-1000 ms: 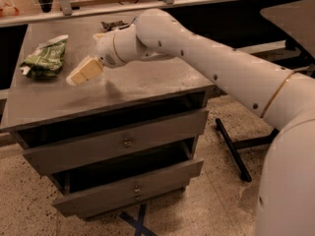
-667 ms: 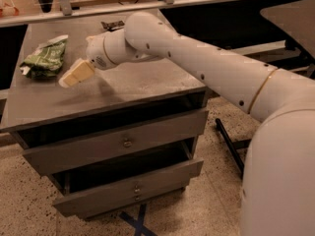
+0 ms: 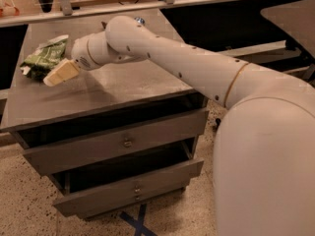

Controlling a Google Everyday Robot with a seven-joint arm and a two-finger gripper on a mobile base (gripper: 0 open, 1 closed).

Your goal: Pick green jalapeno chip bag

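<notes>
The green jalapeno chip bag (image 3: 43, 58) lies crumpled at the far left of the grey cabinet top (image 3: 113, 85), dark green with a pale edge. My gripper (image 3: 58, 74) reaches across the top from the right. Its cream fingers sit just right of and in front of the bag, close to its near edge. The white arm (image 3: 187, 63) crosses the top behind it and hides the back middle of the surface.
The cabinet has two drawers (image 3: 118, 141), both pulled partly out. A small pale can (image 3: 139, 20) peeks out behind the arm at the back. A wooden rail (image 3: 147, 1) runs behind. Speckled floor lies below.
My gripper has moved left across the cabinet top, closer to the chip bag. The bag has not moved.
</notes>
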